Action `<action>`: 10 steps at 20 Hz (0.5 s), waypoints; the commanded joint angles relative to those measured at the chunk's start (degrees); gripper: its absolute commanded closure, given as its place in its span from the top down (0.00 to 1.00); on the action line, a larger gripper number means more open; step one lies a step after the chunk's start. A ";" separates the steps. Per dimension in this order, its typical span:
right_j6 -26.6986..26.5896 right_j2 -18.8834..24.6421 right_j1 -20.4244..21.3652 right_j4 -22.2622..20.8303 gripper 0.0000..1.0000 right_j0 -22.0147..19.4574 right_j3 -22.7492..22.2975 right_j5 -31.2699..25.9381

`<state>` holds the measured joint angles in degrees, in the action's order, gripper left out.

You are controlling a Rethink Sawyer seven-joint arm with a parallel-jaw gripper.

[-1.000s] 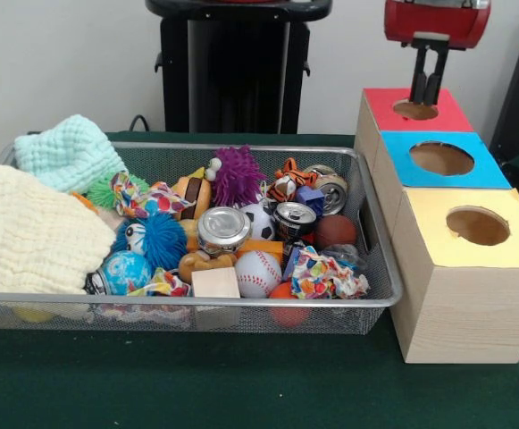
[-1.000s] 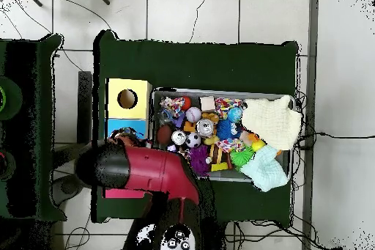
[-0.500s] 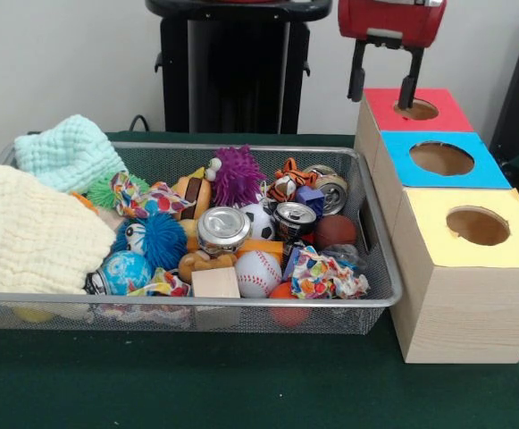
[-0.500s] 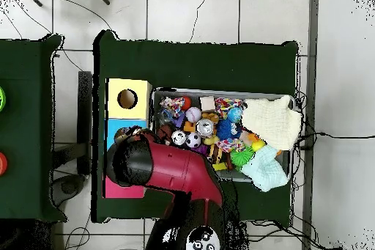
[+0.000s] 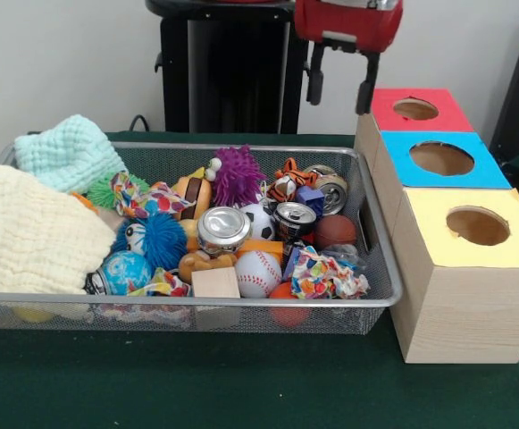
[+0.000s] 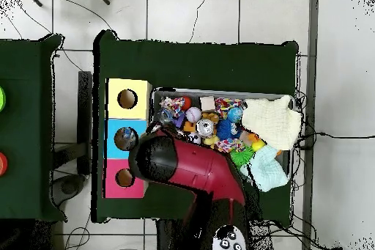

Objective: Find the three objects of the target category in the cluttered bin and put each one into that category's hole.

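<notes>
- The red-bodied gripper with 2 black fingers [image 5: 340,86] hangs high above the far right corner of the silver wire-mesh bin [image 5: 380,268], just left of the red-topped wooden box [image 5: 447,116]. Its fingers are spread wide with nothing between them — my reading is that it is positioned to go down into the clutter for a pick.
- 3 wooden boxes stand in a row touching the bin's right side: the red-topped one farthest, the blue-topped box [image 5: 487,174] in the middle, the yellow-topped box [image 5: 509,250] nearest. Each has 1 round hole on top, facing up so that things can be dropped in from above.
- Which category is the target cannot be told from the scene. Candidates lie mixed in the bin's right half: a silver tin can [image 5: 222,228], a second opened can [image 5: 294,217], a third can [image 5: 332,189], a white baseball [image 5: 257,271], a brown ball [image 5: 335,231].
- A cream muslin cloth [image 5: 27,232] and a mint knitted cloth [image 5: 67,152] heap over the bin's left half, so they may hide more pieces.
- In the overhead view the red arm [image 6: 190,166] covers the bin's far corner, so the gripper is hidden there.
- Crumpled patterned paper [image 5: 326,275] lies against the cans — a pick there risks snagging it.
</notes>
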<state>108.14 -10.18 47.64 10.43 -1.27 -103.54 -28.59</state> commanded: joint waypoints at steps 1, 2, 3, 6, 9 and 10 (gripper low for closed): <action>3.68 4.21 -4.82 -2.00 1.00 -4.42 3.30 3.76; 3.27 4.71 -5.20 -2.22 1.00 -4.99 3.06 4.38; 3.12 4.77 -5.47 -2.52 1.00 -5.28 3.17 4.92; 2.95 5.70 -6.41 -2.00 1.00 -6.83 3.89 5.14; 2.76 5.19 -8.32 -2.40 1.00 -7.09 6.77 3.57; 3.01 4.48 -9.09 -2.76 1.00 -6.65 7.97 3.17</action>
<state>108.14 -10.11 43.44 10.43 -6.38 -100.45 -26.46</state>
